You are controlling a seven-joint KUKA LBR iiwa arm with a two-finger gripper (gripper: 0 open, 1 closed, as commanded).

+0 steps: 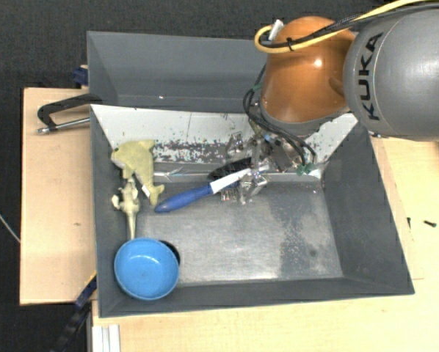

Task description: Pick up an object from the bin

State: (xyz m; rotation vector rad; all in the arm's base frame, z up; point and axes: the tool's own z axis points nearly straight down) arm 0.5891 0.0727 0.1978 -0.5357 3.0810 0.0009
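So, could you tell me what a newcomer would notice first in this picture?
The arm's orange wrist cover looms over the far right of the bin, with the gripper down at the black-and-white end of a blue-handled tool mid-bin. Next, a bright blue bowl in the near-left corner, and a pale yellow toy along the left wall.

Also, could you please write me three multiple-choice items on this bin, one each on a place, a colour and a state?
1. Where is the blue bowl? A) upper right corner B) lower left corner C) middle
2. What colour is the toy figure? A) red B) pale yellow C) black
3. How does the blue-handled tool rest? A) lying slanted B) standing upright C) inside the bowl

1 B: it fills the bin's lower left corner.
2 B: its whole body is pale yellow.
3 A: it lies along the floor, one end by the gripper.
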